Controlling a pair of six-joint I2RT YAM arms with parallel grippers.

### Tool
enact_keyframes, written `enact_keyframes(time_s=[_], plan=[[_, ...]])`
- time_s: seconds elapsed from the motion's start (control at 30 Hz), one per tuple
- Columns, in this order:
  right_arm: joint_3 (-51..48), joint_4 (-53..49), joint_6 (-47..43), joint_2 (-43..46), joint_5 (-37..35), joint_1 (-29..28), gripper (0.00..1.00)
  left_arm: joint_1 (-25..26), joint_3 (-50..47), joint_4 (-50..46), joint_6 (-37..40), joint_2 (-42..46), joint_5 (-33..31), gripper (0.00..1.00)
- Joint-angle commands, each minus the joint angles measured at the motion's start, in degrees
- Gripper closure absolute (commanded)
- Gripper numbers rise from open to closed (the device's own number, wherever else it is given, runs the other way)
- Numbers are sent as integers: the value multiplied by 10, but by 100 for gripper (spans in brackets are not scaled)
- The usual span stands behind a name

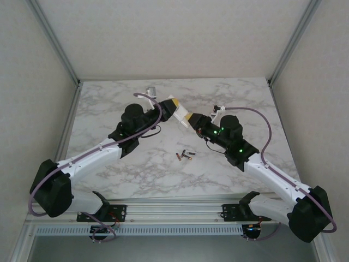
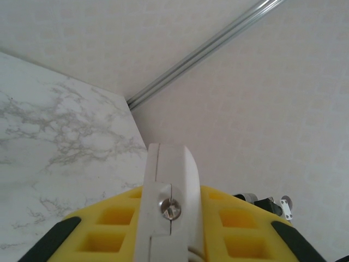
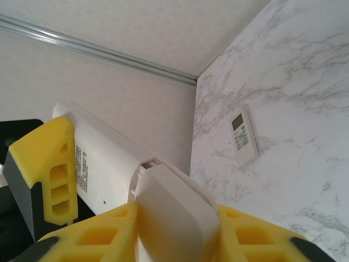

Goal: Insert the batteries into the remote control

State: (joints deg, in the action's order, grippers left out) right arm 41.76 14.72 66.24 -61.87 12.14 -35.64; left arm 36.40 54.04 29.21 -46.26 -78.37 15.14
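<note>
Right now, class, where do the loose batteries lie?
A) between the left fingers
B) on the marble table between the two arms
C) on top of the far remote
B: the batteries lie loose on the table, apart from the held remote.

Marble tabletop (image 1: pixel 136 174) is done in white with grey veining. Finger pads (image 3: pixel 52 164) are moulded bright yellow on black. The remote (image 3: pixel 114 158) is plain white with black print. Batteries (image 1: pixel 184 156) are coloured dark, with reddish and gold bits.
</note>
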Motion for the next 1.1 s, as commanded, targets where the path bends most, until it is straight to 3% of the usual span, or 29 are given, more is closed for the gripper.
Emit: enact_keyframes(time_s=[0.0,0.07,0.23,0.4,0.43,0.6,0.67,0.77,1.07], plan=[[-31,-32,-3,4,-6,18,54,-6,41,29,-9,-12,12,100],[-33,-35,-10,8,-5,20,53,-6,46,43,-19,-23,18,100],[-39,-36,-24,19,-3,27,70,-7,63,62,-39,-59,22,100],[-43,-35,-35,25,9,44,78,-13,86,88,-61,-104,48,100],[-43,-35,-35,26,13,50,76,-13,92,88,-62,-112,48,100],[-55,-32,-19,31,38,90,38,-15,112,106,-76,-158,60,100],[-67,6,10,22,70,118,30,-18,121,117,-84,-176,68,100],[-60,25,30,-3,114,149,28,-18,139,113,-76,-202,71,100],[-15,18,6,-69,145,157,28,-18,173,80,-28,-239,63,100]])
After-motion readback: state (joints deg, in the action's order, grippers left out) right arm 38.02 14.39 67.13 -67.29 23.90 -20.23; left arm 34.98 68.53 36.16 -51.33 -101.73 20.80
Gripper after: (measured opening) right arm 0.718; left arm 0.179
